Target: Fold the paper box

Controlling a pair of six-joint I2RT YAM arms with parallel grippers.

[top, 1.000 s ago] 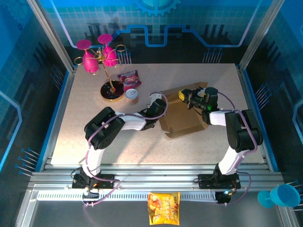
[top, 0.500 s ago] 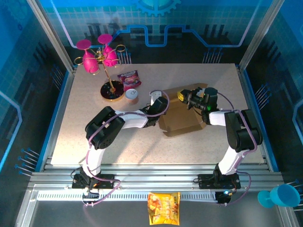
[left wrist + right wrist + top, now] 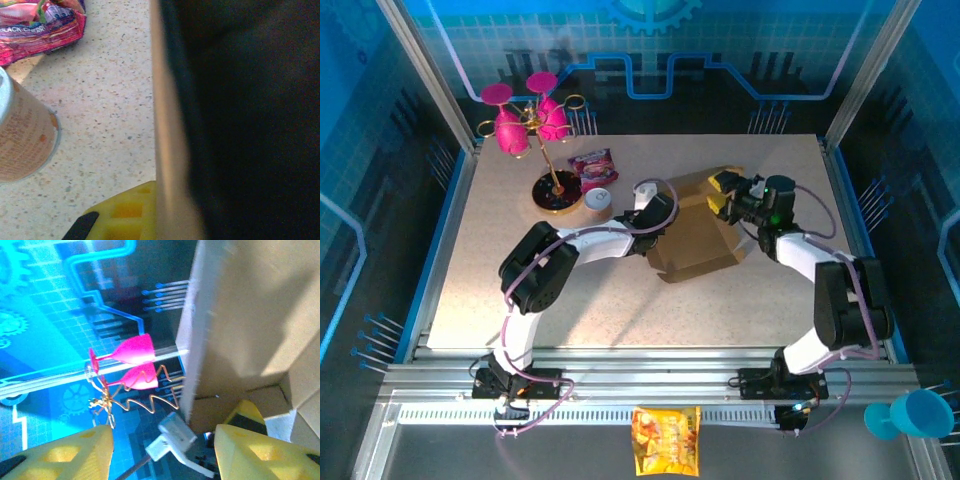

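- Far L of the paper box [image 3: 695, 240]: glass stand w/ pink goblets [image 3: 535, 125], pink snack packet [image 3: 592, 165] and small can [image 3: 598, 203] on the bench [image 3: 556, 313]. None are part of the job.
- Left end effector [image 3: 655, 207]: at the box's L edge, jaws closed down narrow. Wrist view has a cardboard wall edge-on, right against one yellow finger [image 3: 125, 215], so it's prob. pinching that wall upright.
- Box itself: mid-bench, between the two arms, base flat on the bench. L side and far side look raised; near side looks low.
- Right end effector [image 3: 723, 190]: at the box's far-R corner, jaws well apart, gripping nothing. In its wrist view a standing panel sits just ahead of the gap, not clamped.
- Progress (my est.): partway. Done: sheet has a tray shape w/ some walls up. Left: raise the remaining sides, tuck tabs, bring the lid flap over and shut it. Can't tell if any tab is locked in.
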